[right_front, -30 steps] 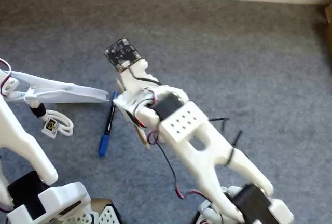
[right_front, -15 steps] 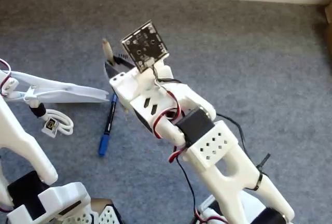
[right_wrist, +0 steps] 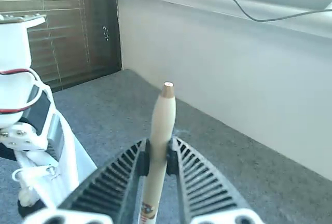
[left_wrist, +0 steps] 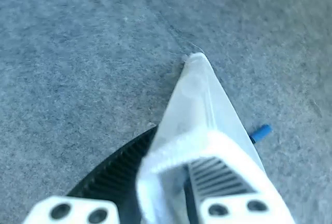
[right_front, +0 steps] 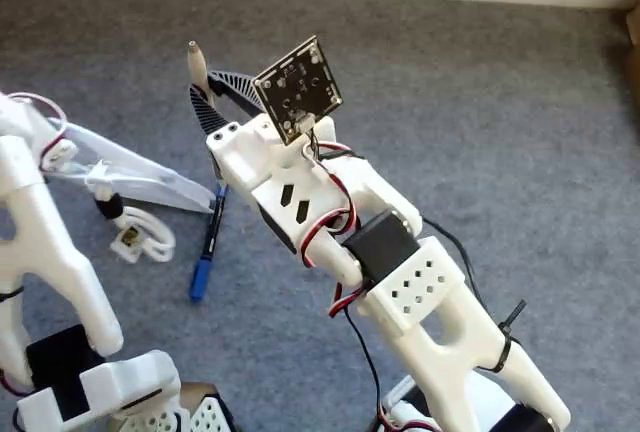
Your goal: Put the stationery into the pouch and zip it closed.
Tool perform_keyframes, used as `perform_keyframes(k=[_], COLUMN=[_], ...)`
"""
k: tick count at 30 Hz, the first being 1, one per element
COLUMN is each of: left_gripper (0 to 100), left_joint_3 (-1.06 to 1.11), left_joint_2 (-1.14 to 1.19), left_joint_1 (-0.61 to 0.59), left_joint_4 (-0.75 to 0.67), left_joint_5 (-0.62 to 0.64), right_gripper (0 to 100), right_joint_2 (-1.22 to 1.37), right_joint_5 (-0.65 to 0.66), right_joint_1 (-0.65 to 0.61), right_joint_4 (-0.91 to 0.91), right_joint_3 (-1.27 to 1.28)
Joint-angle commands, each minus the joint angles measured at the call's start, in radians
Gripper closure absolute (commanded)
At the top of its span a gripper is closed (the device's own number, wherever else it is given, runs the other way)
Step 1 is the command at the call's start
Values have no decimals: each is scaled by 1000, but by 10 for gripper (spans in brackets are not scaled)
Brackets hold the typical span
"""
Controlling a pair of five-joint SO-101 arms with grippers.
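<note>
Raising beige pen (right_wrist: 165, 110) higher above blue marker (right_front: 207, 242), pinching it in right gripper (right_wrist: 158, 151); clamping pouch (left_wrist: 194, 89) in left gripper (left_wrist: 171, 149), just beside blue marker.

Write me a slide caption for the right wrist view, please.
Right hand gripping a cream pen, grey carpet and a white wall beyond.

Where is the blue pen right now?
In the high view, the blue pen lies on the grey carpet left of centre, its black end beside the tip of the pouch.
</note>
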Motion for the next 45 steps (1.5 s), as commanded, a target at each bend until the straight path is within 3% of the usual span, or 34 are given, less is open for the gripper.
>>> perform_keyframes(k=[1, 10, 17, 22, 30, 42, 45], left_gripper=[923, 923, 920, 919, 919, 921, 922], left_joint_3=[-58, -47, 42, 88, 107, 140, 140], left_joint_2=[-7, -88, -217, -231, -231, -232, -232], left_joint_1=[81, 199, 203, 203, 199, 199, 197], left_joint_4=[8, 8, 0, 0, 0, 0, 0], left_joint_5=[-17, -101, -104, -150, -170, -207, -207], right_gripper=[994, 994, 994, 994, 994, 994, 994], right_joint_2=[-82, -262, -320, -331, -321, -225, -150], right_joint_5=[8, 6, 6, 6, 15, 17, 109], right_joint_1=[12, 5, -102, -125, -234, -288, -272], right_joint_4=[-33, -33, -44, -232, -730, -812, -912], right_joint_3=[-21, -13, -13, 79, 371, 435, 441])
